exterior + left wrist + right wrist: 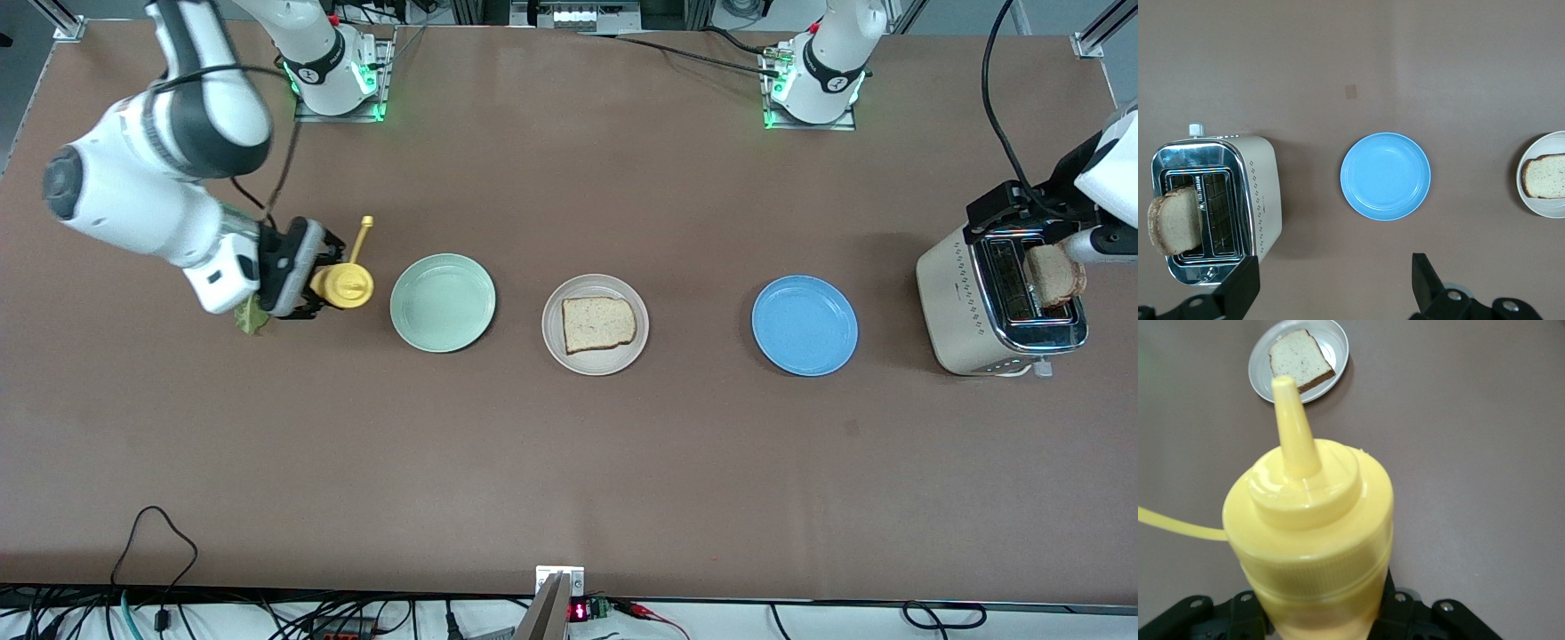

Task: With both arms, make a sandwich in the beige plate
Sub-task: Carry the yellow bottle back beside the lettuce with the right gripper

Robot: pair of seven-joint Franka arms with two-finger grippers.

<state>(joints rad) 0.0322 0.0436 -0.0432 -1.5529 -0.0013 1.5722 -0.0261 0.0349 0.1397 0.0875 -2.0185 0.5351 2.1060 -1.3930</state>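
The beige plate sits mid-table with one brown-crusted bread slice lying on it. A second slice stands up out of a toaster slot at the left arm's end. My left gripper hangs open over the toaster with nothing between its fingers. My right gripper is shut on a yellow squeeze bottle, high over the table at the right arm's end. In the right wrist view the bottle fills the frame, nozzle toward the plate. A green lettuce leaf lies partly hidden under that gripper.
A mint-green plate lies between the bottle and the beige plate. A blue plate lies between the beige plate and the cream-and-chrome toaster. Both are bare. Brown tabletop stretches nearer the front camera.
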